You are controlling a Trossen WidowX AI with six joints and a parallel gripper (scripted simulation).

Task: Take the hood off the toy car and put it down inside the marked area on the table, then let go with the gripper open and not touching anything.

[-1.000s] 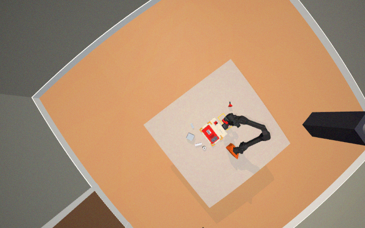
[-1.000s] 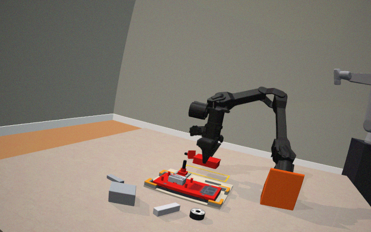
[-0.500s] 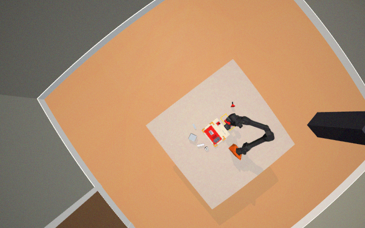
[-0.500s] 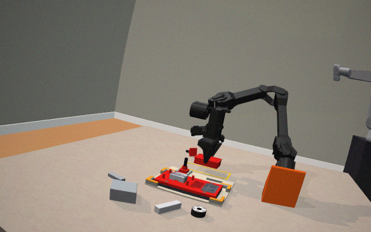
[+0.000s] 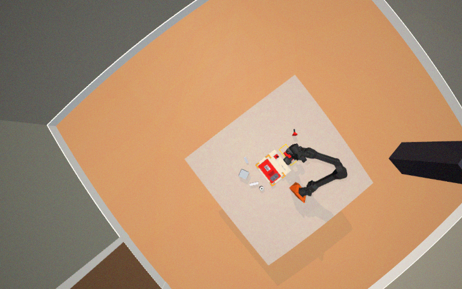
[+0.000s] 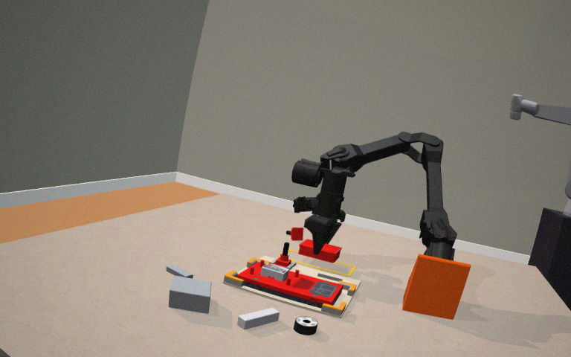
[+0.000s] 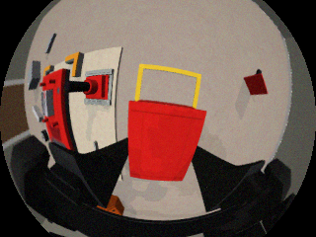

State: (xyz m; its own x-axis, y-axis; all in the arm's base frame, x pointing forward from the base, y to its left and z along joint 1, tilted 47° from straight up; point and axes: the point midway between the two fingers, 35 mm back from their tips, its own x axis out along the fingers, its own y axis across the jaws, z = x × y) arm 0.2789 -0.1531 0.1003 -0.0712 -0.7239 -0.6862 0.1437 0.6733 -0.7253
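Note:
The red hood [image 5: 286, 155] [image 6: 328, 251] [image 7: 165, 143] is off the car and held in the air. My gripper [image 6: 318, 250] [image 7: 161, 145] is shut on its two long sides. The marked area, a yellow outline [image 5: 283, 146] [image 6: 324, 266] [image 7: 170, 69], lies on the table below the hood; in the wrist view its far end shows beyond the hood and the rest is hidden. The toy car's red body [image 5: 264, 165] [image 6: 302, 285] [image 7: 58, 109] sits on the cream board [image 5: 283, 164] [image 6: 352, 290] [image 7: 106, 133] beside the marked area, with its grey engine block [image 6: 274, 271] exposed.
A red piece with a black handle [image 6: 285, 255] [image 7: 99, 87] stands on the board. Another red piece [image 5: 294, 133] [image 6: 297, 233] [image 7: 256, 84] is beyond the marked area. A grey block [image 6: 190, 294], a white bar [image 6: 258, 318] and a wheel [image 6: 305, 325] lie on the car's other side. An orange block [image 6: 436, 285] is by the arm's base.

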